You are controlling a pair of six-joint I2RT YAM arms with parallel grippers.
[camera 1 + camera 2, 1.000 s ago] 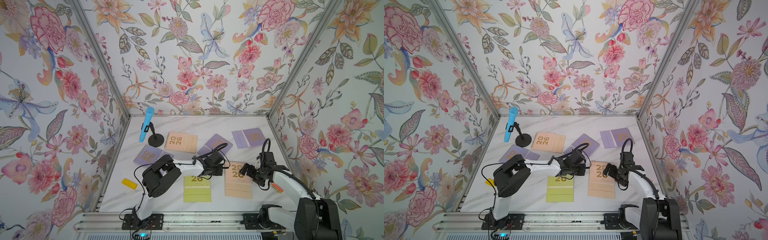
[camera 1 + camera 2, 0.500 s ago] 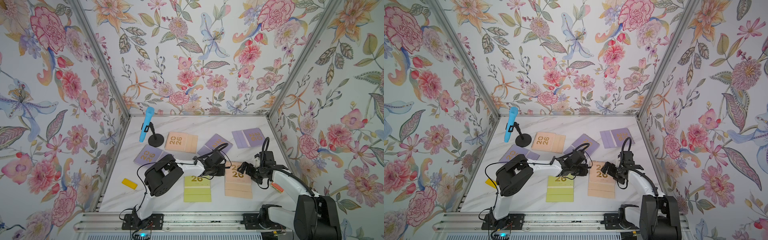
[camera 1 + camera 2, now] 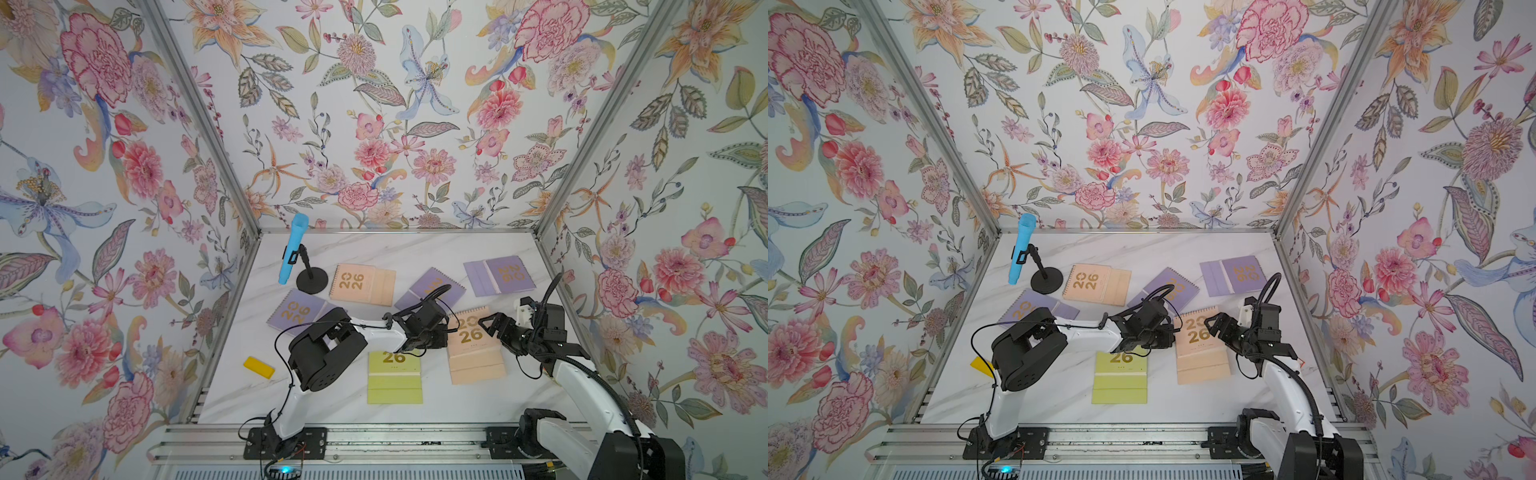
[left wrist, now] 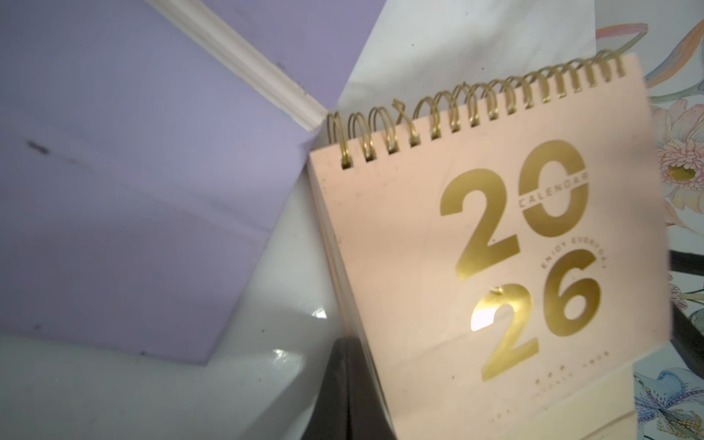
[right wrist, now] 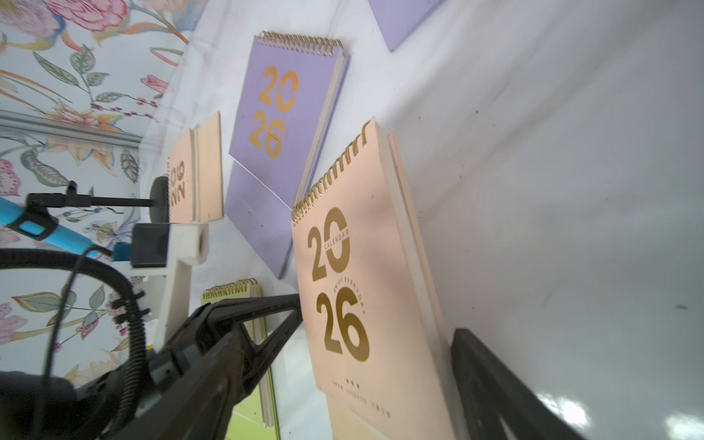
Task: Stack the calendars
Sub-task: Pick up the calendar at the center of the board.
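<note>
Right wrist: end effector (image 5: 379,320) open at peach calendar (image 5: 365,266)

- white marble-patterned table (image 3: 415,249), veined in grey; bounded at its front edge by a ribbed aluminium rail (image 3: 395,442)
- floral wallpaper walls (image 3: 374,124) on three sides, with pink, orange and blue blooms; joined at the corners by slanting grey metal posts (image 3: 199,116)
- bright blue plastic microphone (image 3: 293,249), tilted, head uppermost; clipped to a thin black stand with a round base (image 3: 312,280), in the table's far left corner; seen in both top views
- small yellow rectangular block (image 3: 259,367), flat near the table's left edge, well apart from the stand
</note>
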